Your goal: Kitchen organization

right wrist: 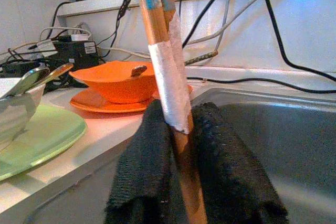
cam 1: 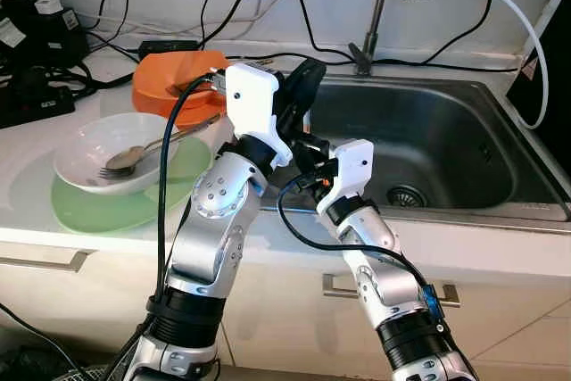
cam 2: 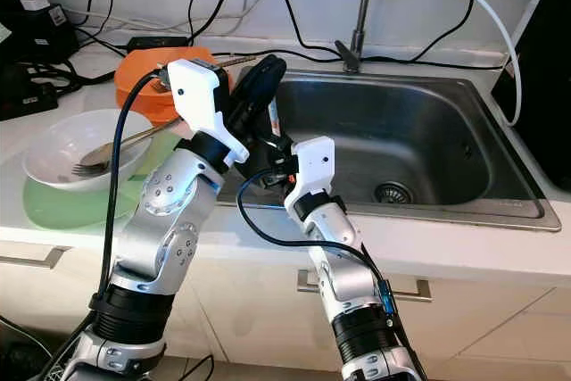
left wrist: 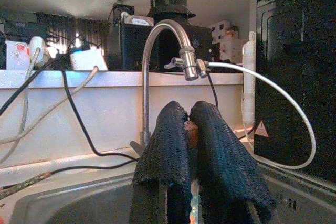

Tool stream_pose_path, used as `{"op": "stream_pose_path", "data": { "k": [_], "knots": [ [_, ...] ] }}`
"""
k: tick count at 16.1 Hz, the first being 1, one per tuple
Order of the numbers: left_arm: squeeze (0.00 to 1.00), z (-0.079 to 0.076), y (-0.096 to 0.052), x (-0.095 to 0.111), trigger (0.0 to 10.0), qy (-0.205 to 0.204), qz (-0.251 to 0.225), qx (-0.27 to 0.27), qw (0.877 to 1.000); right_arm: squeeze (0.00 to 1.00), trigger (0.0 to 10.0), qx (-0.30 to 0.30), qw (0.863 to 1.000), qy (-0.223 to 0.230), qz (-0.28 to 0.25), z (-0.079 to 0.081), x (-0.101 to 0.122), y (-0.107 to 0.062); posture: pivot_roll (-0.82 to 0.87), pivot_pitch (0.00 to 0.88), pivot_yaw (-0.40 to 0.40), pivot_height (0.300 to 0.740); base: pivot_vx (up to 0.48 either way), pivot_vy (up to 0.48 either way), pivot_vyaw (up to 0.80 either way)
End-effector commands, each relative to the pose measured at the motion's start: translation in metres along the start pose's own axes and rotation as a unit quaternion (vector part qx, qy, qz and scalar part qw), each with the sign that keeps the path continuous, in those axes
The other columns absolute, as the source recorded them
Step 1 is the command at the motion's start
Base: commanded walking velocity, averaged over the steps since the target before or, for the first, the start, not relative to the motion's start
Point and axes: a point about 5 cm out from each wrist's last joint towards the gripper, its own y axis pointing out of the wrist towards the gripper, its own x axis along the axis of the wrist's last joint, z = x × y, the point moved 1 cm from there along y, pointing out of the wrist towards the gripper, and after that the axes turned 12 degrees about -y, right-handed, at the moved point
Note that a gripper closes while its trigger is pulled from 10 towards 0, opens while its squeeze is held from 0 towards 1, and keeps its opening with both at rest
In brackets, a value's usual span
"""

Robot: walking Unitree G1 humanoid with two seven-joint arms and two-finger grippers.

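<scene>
A home kitchen: a stainless steel sink with a curved tap is set into a white worktop over drawers, with used bowls, plates and cutlery beside it.

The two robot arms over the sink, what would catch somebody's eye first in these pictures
Both grippers meet at the near left corner of the steel sink, sharing one pair of chopsticks: the right gripper is shut on them, and the left gripper pinches what looks like their upper end. On the counter to the left sit an orange bowl on an orange plate and a white bowl holding cutlery on a green plate.
</scene>
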Motion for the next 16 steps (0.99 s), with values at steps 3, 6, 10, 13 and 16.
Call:
{"op": "stream_pose_path", "data": {
  "k": [3,6,10,13,16],
  "knots": [
    [1.00,0.003,0.000,-0.002,10.0,-0.002,0.008,0.008,1.000,0.00,0.0,-0.014,1.000,-0.001,-0.002,-0.006,0.000,0.000,0.08,0.027,0.022,0.740,0.000,0.000,0.00],
    [1.00,0.003,0.000,-0.002,10.0,-0.002,0.009,0.010,1.000,0.00,0.0,-0.017,1.000,-0.002,0.001,-0.008,-0.001,0.000,0.08,0.028,0.020,0.740,0.000,0.000,0.00],
    [1.00,0.005,-0.001,-0.002,10.0,-0.001,0.010,0.017,1.000,0.00,0.0,-0.026,1.000,-0.005,0.001,-0.014,0.000,0.001,0.08,0.027,0.018,0.740,0.000,0.000,0.00],
    [1.00,0.010,-0.003,-0.003,10.0,0.021,0.016,0.030,0.999,0.00,0.0,-0.053,0.999,-0.011,-0.001,-0.024,0.001,0.001,0.08,0.025,0.018,0.740,0.000,0.000,0.00],
    [0.00,0.013,-0.010,-0.006,10.0,0.023,0.027,0.036,0.999,0.00,0.0,-0.079,0.996,-0.025,0.011,-0.040,-0.002,-0.001,0.08,0.025,0.018,0.740,0.000,0.000,0.00]
  ]
}}
